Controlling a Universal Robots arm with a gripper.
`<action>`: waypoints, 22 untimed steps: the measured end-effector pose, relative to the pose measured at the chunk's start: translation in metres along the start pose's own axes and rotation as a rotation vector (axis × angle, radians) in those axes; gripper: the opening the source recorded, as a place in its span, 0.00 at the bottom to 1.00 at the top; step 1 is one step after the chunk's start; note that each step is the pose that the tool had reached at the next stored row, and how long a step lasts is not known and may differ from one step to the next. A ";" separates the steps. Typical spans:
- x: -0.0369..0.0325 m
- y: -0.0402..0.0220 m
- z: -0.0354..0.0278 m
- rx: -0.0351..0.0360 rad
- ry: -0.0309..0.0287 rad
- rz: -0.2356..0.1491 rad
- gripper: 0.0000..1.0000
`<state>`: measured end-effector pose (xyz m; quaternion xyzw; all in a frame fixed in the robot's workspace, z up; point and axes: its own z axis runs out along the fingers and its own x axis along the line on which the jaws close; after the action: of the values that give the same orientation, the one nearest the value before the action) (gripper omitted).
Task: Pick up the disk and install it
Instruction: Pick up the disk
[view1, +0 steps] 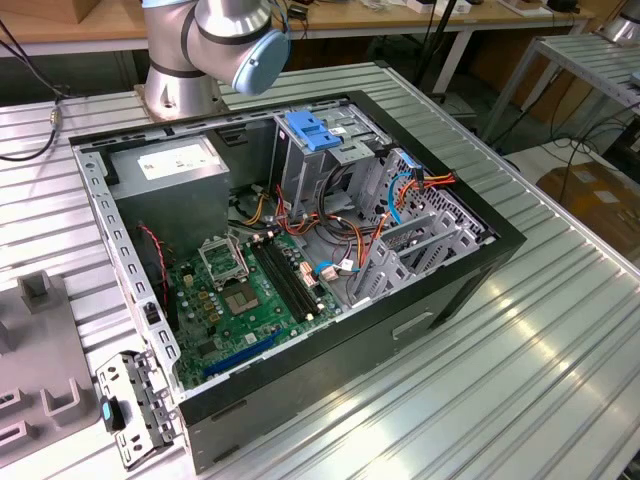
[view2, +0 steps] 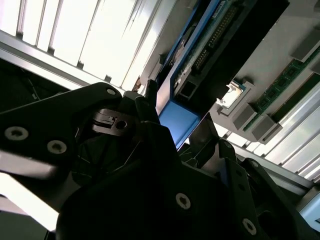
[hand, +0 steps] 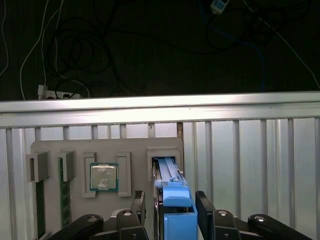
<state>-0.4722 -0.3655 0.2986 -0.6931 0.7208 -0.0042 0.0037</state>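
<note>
Bright even light, glare, deep shadows

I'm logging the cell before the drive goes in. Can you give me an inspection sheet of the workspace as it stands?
Surface: ribbed aluminium table carrying an open computer case.
Job's things: the disk stands on edge in a slot of the grey tray; it is not yet in the case.
Clutter: a processor chip and a memory stick sit in other holders of the tray.
Grippers: the gripper is down at the disk, flanking it in both wrist views; whether it grips is unclear.
Cables: orange, red and blue wires lie loose inside the case; dark cables lie beyond the table edge.
Surroundings: a wooden bench stands behind the table.
</note>
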 end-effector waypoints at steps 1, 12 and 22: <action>0.0000 0.0000 0.0000 -0.0001 0.0000 0.000 0.53; 0.0000 -0.0003 0.0001 0.0000 0.0003 0.024 0.53; 0.0000 -0.0002 0.0001 -0.0001 0.0003 0.025 0.38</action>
<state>-0.4719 -0.3656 0.2984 -0.6842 0.7293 -0.0042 0.0036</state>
